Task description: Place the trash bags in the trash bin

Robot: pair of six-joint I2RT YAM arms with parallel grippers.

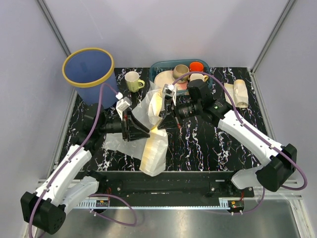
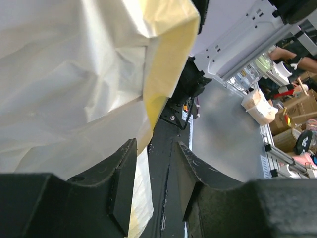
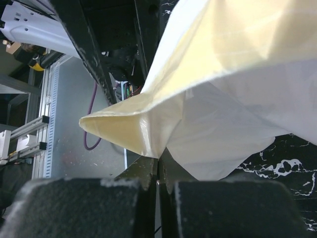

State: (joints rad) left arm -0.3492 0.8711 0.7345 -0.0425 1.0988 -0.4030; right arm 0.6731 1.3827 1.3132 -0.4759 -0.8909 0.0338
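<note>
The large cream-white trash bag (image 1: 154, 146) lies crumpled across the middle of the black marble table, one end reaching the front edge. My right gripper (image 3: 159, 159) is shut on a fold of its film (image 3: 208, 109), lifting it; from above, the right gripper (image 1: 162, 125) sits over the bag's middle. My left gripper (image 2: 156, 145) stands open right beside the bag (image 2: 74, 89), which fills the space to the left of its fingers; from above, the left gripper (image 1: 142, 132) is at the bag's left side. A small pale bundle (image 1: 239, 92) lies at the far right. The blue trash bin (image 1: 88, 73) stands at the back left.
A teal dish basket (image 1: 159, 65) with a plate, mugs and an orange cup stands at the back centre. A cream mug (image 1: 132, 81) stands between the basket and the bin. Grey walls close in the table on three sides.
</note>
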